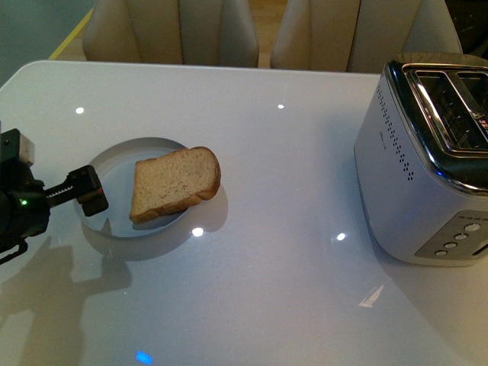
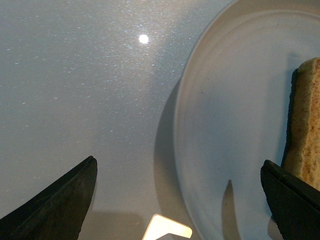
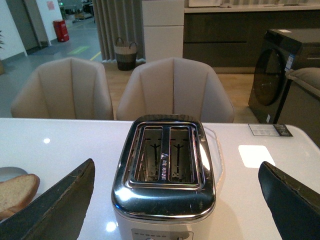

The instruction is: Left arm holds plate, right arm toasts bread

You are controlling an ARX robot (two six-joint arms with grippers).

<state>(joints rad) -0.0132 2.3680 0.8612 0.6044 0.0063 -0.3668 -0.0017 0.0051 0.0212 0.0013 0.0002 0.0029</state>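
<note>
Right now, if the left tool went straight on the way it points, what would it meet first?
The left tool would most likely meet the near rim of the plate, which sits between its open jaws; the bread lies just beyond. Its height above the table is unclear.

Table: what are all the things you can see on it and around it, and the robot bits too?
bread: one slice, light brown with darker crust, lying on the plate, sticking out over its right rim
plate: one, pale grey-white, left part of the table
toaster: one, silver, both slots empty, right edge of the table
table: one, glossy white
chairs: two, beige, behind the table
left gripper: one, black, open, at the plate's left rim
right gripper: one, black, open, facing the toaster
</note>
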